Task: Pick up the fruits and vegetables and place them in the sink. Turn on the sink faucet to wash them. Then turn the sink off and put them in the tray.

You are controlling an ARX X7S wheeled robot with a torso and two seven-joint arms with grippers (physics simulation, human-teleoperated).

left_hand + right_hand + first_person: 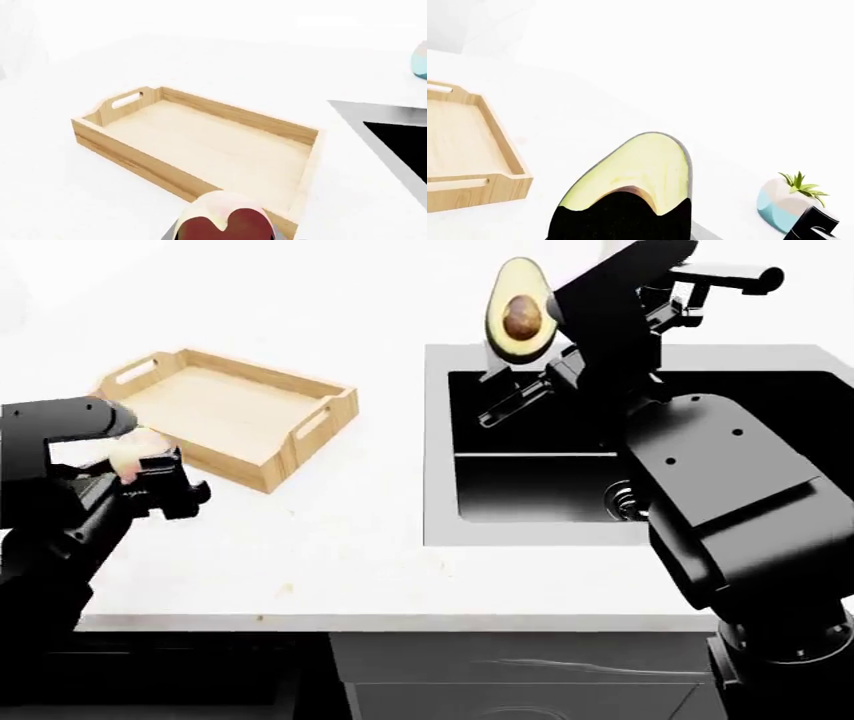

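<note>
Left wrist view: the wooden tray is seen lying on the white bench, a handle slot cut in its far short wall, nothing inside it. The peach, cream and red, is seen at the picture's edge, close to the tray's near corner, held up by the left tool; its fingers are hidden in this view. A corner of the sink with grey rim and black basin is seen beside the tray, apart from it. A pale blue pot is cut off by the frame.

Head view: the left tool is seen closed around the peach, just off the tray's near corner, above the bench. The right tool is raised above the sink and is clamped on the avocado half from below, cut face and brown pit turned to the camera, narrow end up. The black faucet is partly hidden behind the right arm; its lever cannot be made out. The steel drain shows in the basin beside the arm.

Right wrist view: the avocado half fills the lower middle, green-yellow flesh up, its lower part covered by the black tool. The tray's end wall with a handle slot is seen off to one side on the bench. A small potted plant stands further back
</note>
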